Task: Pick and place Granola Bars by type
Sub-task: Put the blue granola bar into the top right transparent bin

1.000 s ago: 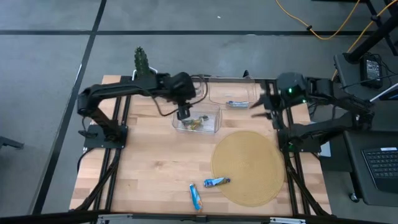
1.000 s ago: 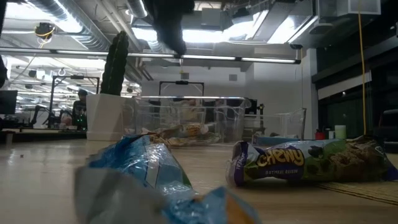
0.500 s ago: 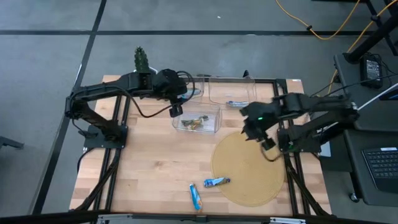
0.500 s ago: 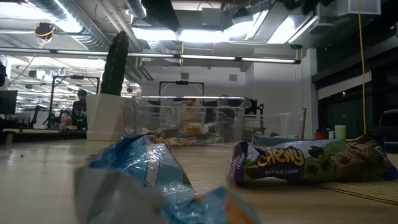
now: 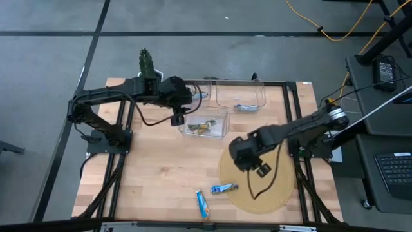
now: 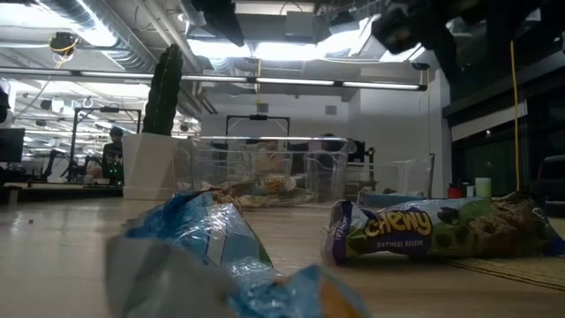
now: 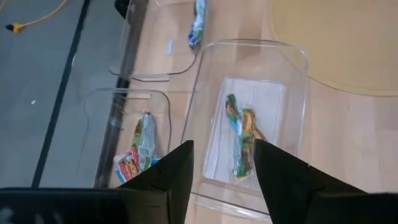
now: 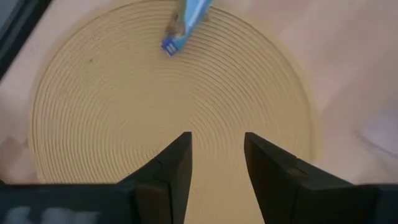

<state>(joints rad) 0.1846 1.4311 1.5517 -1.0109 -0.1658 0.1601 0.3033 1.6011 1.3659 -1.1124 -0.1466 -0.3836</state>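
The right gripper [image 5: 245, 154] hovers over the round woven mat [image 5: 277, 187], fingers spread and empty. Just past the mat's near-left edge lies a blue granola bar [image 5: 223, 188], its long axis roughly across the table; a second blue bar [image 5: 203, 203] lies just left of it, nearer the front edge. The right arm is far nearer than the left gripper [image 5: 175, 120], also spread, beside the bins.

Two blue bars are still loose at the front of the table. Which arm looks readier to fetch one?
The right. Its open hand hovers over the round mat near the bar at its edge; the left hand waits by the bins.
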